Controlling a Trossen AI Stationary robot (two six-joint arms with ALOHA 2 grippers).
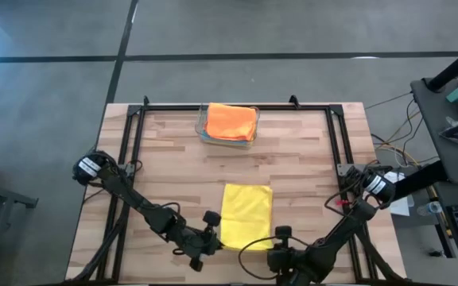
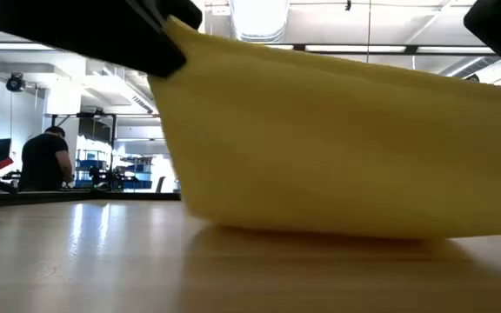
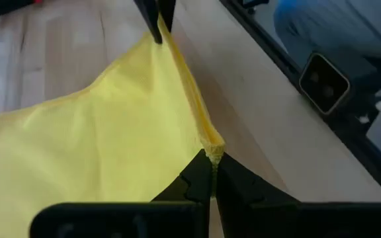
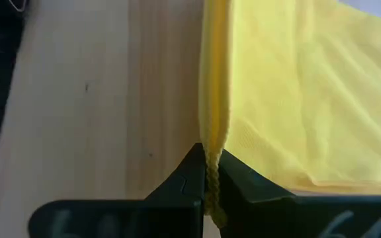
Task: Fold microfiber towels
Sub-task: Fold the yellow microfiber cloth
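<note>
A yellow towel (image 1: 247,213) lies near the table's front edge, its far part on the wood and its near edge (image 2: 337,61) raised. My left gripper (image 1: 213,237) is shut on the towel's near left corner. My right gripper (image 1: 280,237) is shut on its near right corner. An orange towel (image 1: 231,121) tops a stack in a clear bin (image 1: 203,132) at the far middle of the table. My left gripper pinches the yellow towel's near left corner (image 3: 211,147) between its two fingers, slanting down from the left, a little from the far side. The near edge runs taut from that corner to the other gripper (image 3: 157,16). The corner is lifted clear; the far part lies on the table. My right gripper pinches the near right corner (image 4: 211,151) between its two fingers (image 4: 184,182), slanting down from the table's near right. The hemmed edge (image 4: 215,73) runs straight away from the fingers. This corner is also up off the wood.
A black frame (image 1: 237,106) runs around the table's far and side edges. Bare wood (image 1: 165,167) lies between the yellow towel and the bin. A person (image 2: 46,161) stands in the room far behind the table.
</note>
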